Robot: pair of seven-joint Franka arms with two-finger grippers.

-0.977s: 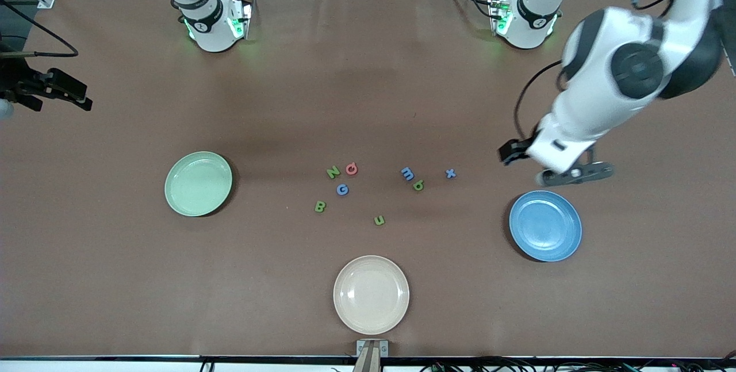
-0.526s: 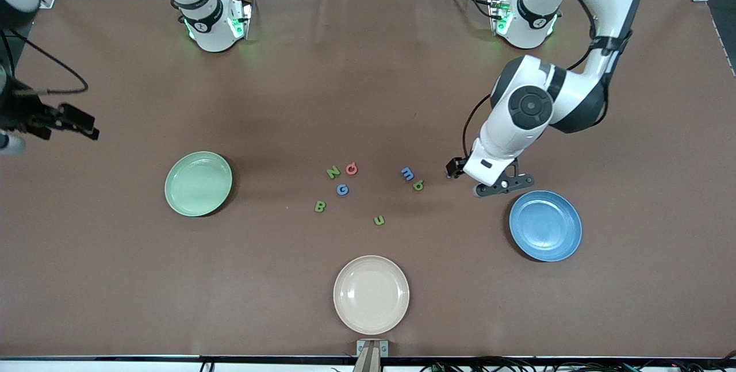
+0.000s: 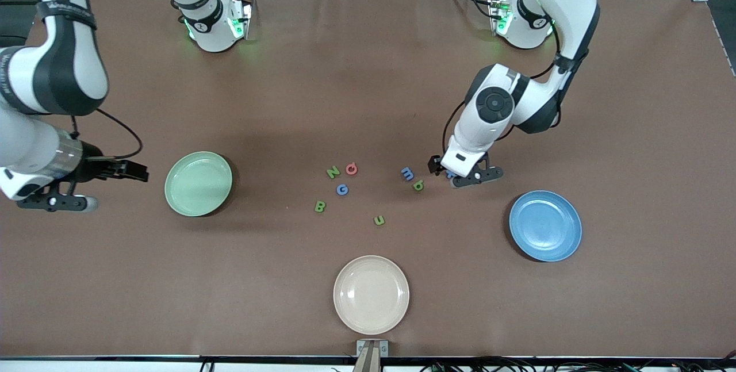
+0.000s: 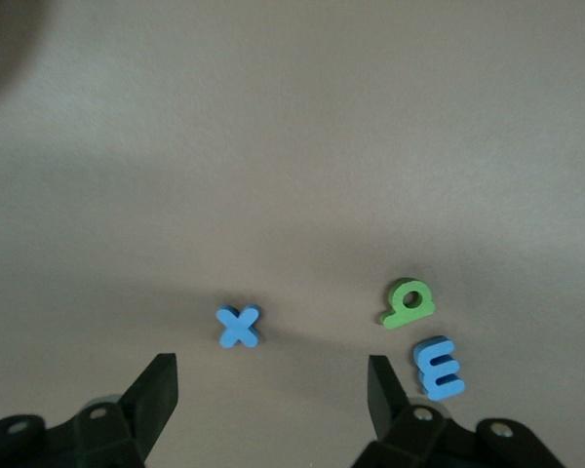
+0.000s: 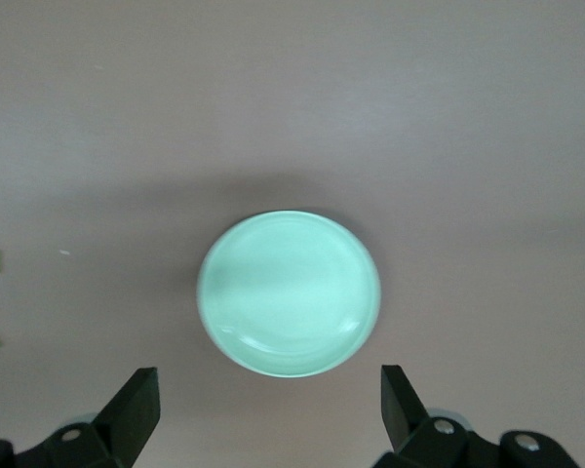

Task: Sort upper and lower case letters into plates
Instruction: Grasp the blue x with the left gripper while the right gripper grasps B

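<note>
Down over the middle of the brown desk (image 3: 368, 84), the left gripper (image 4: 273, 380) hangs above a small blue x (image 4: 239, 326); its jaws stand apart, one on each side of the x without touching it, and nothing is held between them; in the front view the gripper's body hides most of that letter. Just beside the x, toward the right arm's end, lie a green b (image 3: 418, 186) and a blue m (image 3: 407, 173), close together; the wrist view shows both near one finger.

Farther toward the right arm's end sits a loose cluster: a green N (image 3: 333, 172), a red Q (image 3: 351, 169), a blue G (image 3: 342, 190) and a green B (image 3: 320, 206); a green u (image 3: 379, 220) lies apart from them, nearer to the front camera.

The blue plate (image 3: 545, 226) rests toward the left arm's end of the desk, nearer to the camera than the left gripper; the mint green plate (image 3: 198, 183) rests toward the right arm's end; neither holds a letter. A cream plate (image 3: 371, 294) sits nearest to the camera, midway along the desk.

The right gripper (image 5: 268, 400) hovers just beside the green plate at the right arm's end of the desk; its jaws are wide and hold nothing; its wrist view shows the green plate between the fingers, lower down.
</note>
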